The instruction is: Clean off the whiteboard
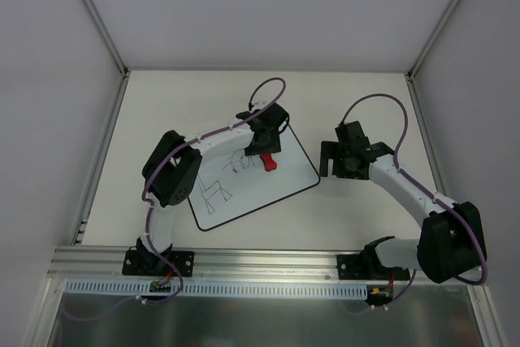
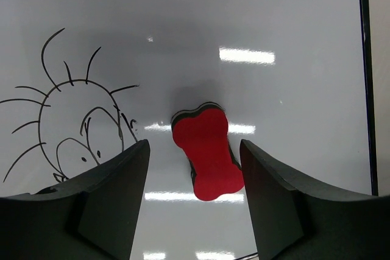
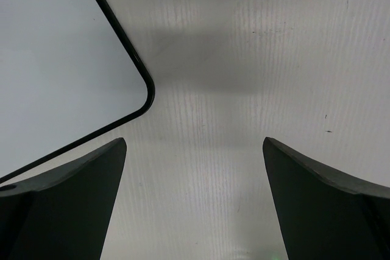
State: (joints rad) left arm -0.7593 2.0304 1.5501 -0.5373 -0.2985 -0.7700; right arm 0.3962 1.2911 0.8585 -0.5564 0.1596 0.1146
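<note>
The whiteboard (image 1: 276,188) lies tilted on the table, with black line sketches (image 1: 218,188) on its left half. A sun-like face drawing (image 2: 67,120) shows in the left wrist view. The red bone-shaped eraser (image 2: 207,153) rests flat on the board. My left gripper (image 2: 195,150) hovers over the eraser (image 1: 269,163), open, its fingers standing on either side without touching it. My right gripper (image 3: 195,147) is open and empty above bare table, just off the board's rounded corner (image 3: 143,98).
White walls enclose the table (image 1: 357,103) at the back and on both sides. An aluminium rail (image 1: 268,262) with both arm bases runs along the near edge. The right arm (image 1: 406,193) stands to the right of the board.
</note>
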